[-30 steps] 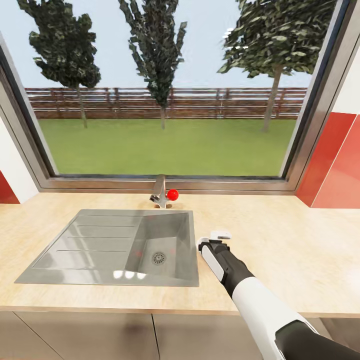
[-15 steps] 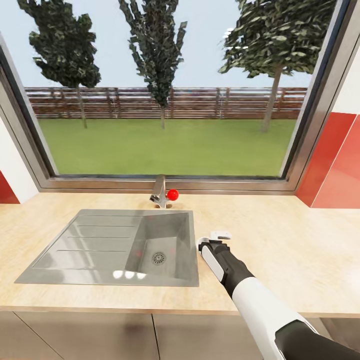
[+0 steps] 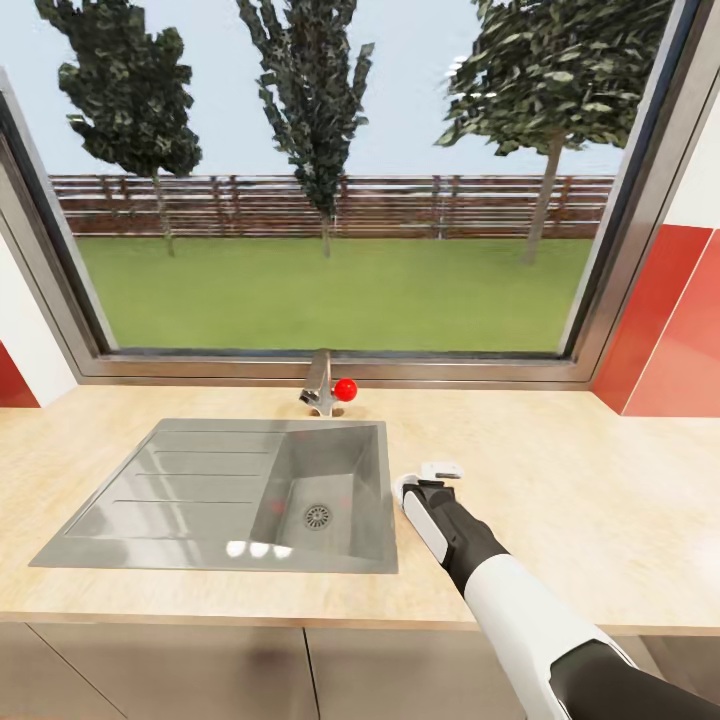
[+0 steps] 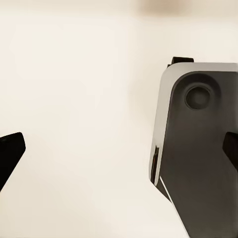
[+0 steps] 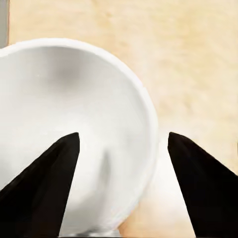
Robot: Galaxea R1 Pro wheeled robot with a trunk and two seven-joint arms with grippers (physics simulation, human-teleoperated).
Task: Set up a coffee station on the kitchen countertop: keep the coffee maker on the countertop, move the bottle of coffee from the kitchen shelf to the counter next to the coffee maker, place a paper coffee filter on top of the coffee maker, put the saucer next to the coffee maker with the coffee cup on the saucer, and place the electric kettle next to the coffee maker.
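Checker: right gripper (image 3: pixel 432 480), where and what state?

Tagger: Head view, about 5 o'clock of frame centre, low over the countertop (image 3: pixel 560 480), just past the sink (image 3: pixel 200 425) on its 3 o'clock side. The white forearm comes up from the 5 o'clock corner. Right wrist view shows the gripper (image 5: pixel 123 135) with its two dark fingers (image 5: pixel 49 183) spread apart, clamped on nothing.

Checker: Task item?

Tagger: White round dish (image 5: pixel 74 89) under that gripper, lying on the countertop. Cup or saucer, cannot tell. One finger hangs over its hollow, the other over bare countertop, with the rim between them. Cannot tell whether either finger touches it. In head view the dish (image 3: pixel 443 467) peeks out at 9 to 10 o'clock of the gripper tip, close to the sink's edge.

Checker: Left gripper (image 4: pixel 120 148)?

Tagger: Left wrist view: dark fingertips (image 4: pixel 10 153) at opposite edges of the picture, wide apart, nothing between them. Behind is a plain pale surface and a grey-and-white robot part (image 4: pixel 198 158).

Checker: Surroundings?

Tagger: Faucet (image 3: pixel 318 385) with a red knob (image 3: pixel 345 388) at 12 o'clock of the sink basin. The window (image 3: pixel 330 200) behind shows trees, lawn and fence. Red wall panels sit at 3 o'clock.
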